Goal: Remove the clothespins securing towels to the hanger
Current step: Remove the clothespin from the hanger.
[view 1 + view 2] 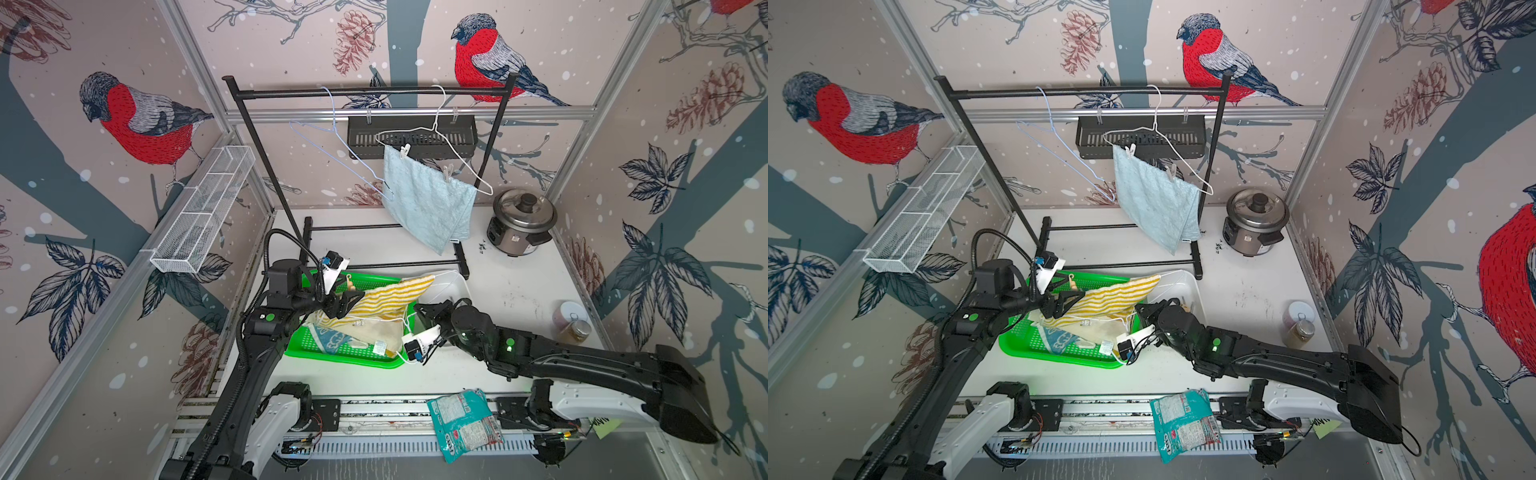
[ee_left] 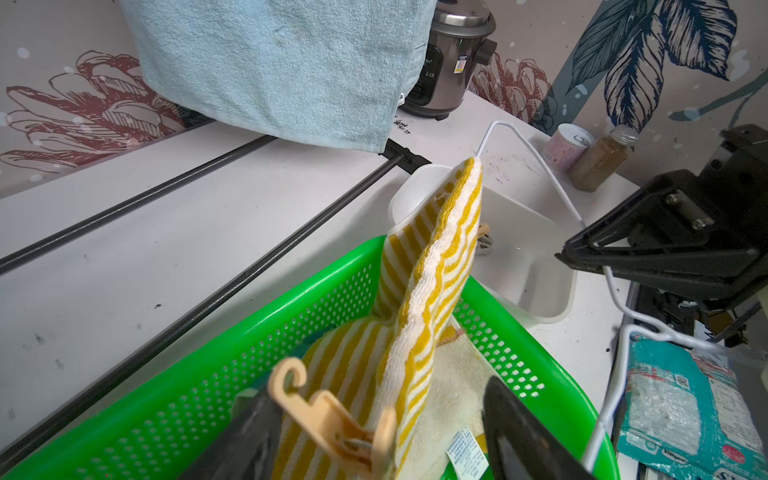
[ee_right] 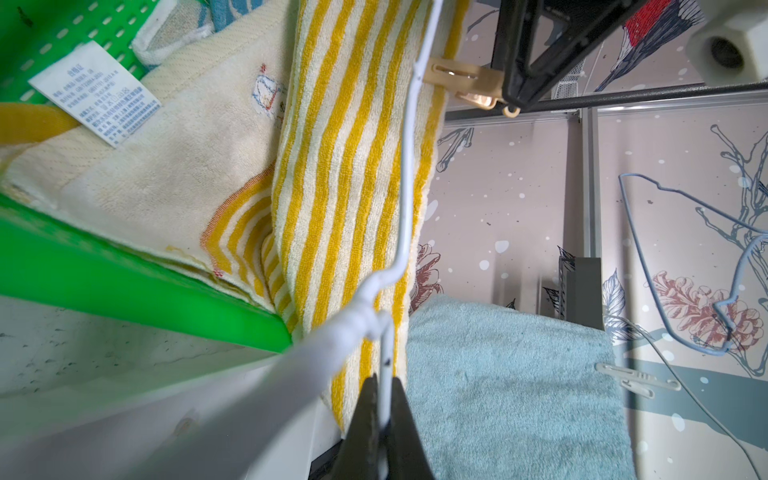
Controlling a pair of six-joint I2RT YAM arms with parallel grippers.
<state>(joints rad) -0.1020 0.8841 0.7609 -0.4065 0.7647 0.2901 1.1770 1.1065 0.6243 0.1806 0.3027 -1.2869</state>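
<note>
Left wrist view shows the left claw (image 2: pixel 378 395) with its two fingers standing well apart over the green basket (image 2: pixel 291 266). A tan clothespin (image 2: pixel 332 419) sits between them, against one finger and clear of the other. In the right wrist view this clothespin (image 3: pixel 461 81) bites the wire of a white hanger (image 3: pixel 409 166) and the edge of the striped towel (image 3: pixel 345 166). The right claw (image 3: pixel 384 380) is pinched tight on the thin wire of that hanger, and the striped towel rises from the basket as a ridge along it. A cream towel (image 1: pixel 332 338) lies flat in the basket beneath. A white tub (image 2: pixel 540 257) sits just beside the basket's corner with one clothespin (image 2: pixel 484 241) in it. The base bars of the black rack (image 1: pixel 374 92) run close along the basket's far rim. To the right of the tub the table (image 1: pixel 498 299) lies bare as far as a jar (image 1: pixel 577 330) by the wall. On the rack, a light-blue towel (image 1: pixel 428 199) hangs from another hanger (image 1: pixel 436 129), pinned by two pale clothespins (image 1: pixel 404 150). Its lower corner hangs over the rack's base.
</note>
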